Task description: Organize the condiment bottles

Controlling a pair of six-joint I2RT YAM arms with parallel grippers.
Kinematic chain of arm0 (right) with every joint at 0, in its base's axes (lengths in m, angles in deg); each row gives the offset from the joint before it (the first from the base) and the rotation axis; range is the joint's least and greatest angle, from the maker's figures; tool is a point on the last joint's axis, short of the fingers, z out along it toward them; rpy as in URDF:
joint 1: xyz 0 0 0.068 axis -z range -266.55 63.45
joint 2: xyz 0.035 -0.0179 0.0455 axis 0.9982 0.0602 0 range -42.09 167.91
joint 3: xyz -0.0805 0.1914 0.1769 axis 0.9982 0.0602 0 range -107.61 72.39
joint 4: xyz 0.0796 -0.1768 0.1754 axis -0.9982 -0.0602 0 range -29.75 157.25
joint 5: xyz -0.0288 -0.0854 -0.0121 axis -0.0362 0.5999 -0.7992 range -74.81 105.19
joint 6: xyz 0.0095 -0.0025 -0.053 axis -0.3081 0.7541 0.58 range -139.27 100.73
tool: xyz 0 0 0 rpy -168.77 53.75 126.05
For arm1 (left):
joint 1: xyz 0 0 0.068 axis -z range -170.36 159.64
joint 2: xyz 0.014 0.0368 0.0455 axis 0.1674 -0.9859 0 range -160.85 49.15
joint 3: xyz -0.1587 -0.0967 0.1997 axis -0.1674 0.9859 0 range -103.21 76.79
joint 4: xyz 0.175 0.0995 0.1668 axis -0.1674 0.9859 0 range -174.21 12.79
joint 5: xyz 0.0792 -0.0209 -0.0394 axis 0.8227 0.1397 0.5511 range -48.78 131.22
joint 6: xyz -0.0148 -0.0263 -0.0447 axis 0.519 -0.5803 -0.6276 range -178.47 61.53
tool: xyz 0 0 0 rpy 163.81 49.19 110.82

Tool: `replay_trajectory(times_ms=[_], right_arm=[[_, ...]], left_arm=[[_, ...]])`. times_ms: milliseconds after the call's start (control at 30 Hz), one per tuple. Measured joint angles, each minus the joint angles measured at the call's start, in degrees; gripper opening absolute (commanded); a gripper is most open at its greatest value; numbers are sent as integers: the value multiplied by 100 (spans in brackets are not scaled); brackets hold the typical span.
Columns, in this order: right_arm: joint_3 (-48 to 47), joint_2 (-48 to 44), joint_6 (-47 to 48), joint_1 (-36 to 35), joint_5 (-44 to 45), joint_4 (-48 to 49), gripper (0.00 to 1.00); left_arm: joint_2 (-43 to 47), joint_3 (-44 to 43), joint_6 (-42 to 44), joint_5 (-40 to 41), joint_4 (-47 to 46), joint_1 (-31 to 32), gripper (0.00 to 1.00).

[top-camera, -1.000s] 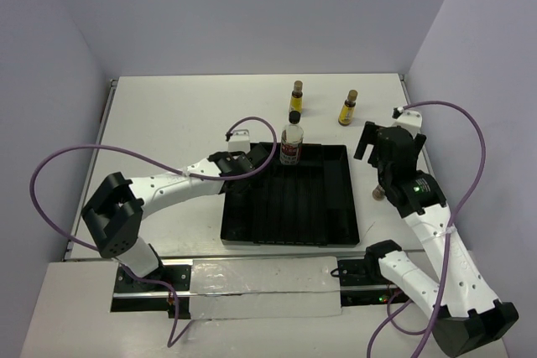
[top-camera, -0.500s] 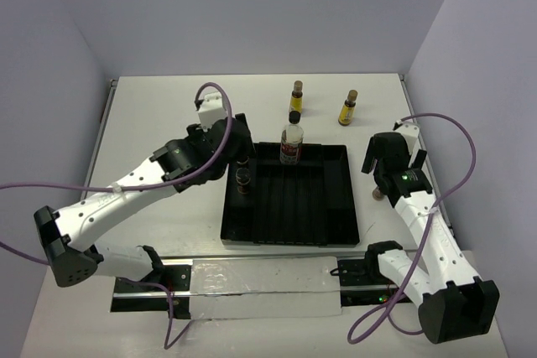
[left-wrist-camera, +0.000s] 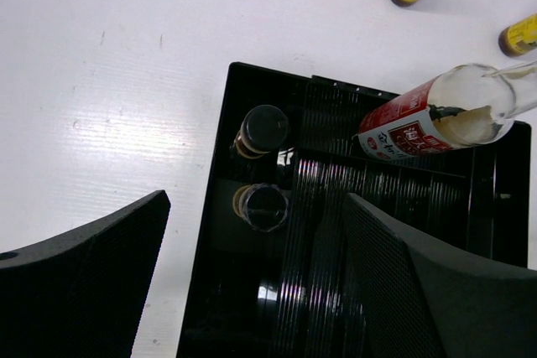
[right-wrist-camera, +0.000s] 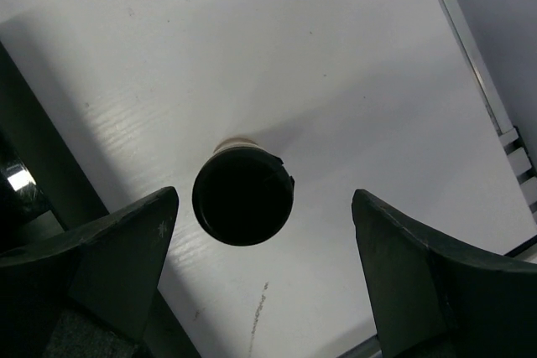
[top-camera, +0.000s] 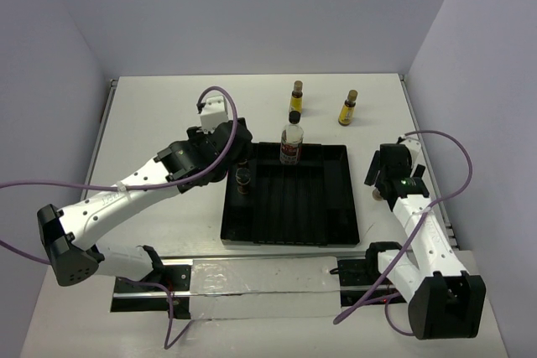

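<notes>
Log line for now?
left jaws: open over tray | right jaws: open over loose jar | in tray: two jars, clear bottle | outside: two yellow bottles

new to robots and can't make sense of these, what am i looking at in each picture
Two white robot arms sit at a white table's near edge. The wide picture looks down from above; the other two come from a camera on each wrist. A black ridged tray holds two short dark-brown black-lidded jars and a taller clear bottle with a red-white label. Two slim yellow bottles stand beyond it. The left claw hangs open above the tray, empty. The right claw is open around a third black-lidded jar on the table, not touching it.
</notes>
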Motion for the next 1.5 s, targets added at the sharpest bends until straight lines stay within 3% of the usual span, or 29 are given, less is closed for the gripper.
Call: replay_trajectory(times_ms=[267,400,533,733,967,1167,1500], right_arm=[[62,4,0,195,-310,365,69],[121,4,0,232,-444,565,51],[238,-26,0,265,-541,762,43],[252,-36,5,279,-568,808,12],[108,-281,0,279,-752,614,10],[-735,-819,-3,120,-1214,392,9],[-1518,-676,-9,-2573,-1486,296,9]], left_arm=[[-2,24,-24,0,9,-36,92],[-2,40,-31,0,9,-38,92],[-2,73,-39,0,9,-38,92],[-2,88,-44,0,9,-59,92],[-2,89,-108,38,16,-138,92],[103,89,-144,155,145,-536,92],[1029,81,-123,106,315,-2062,92]])
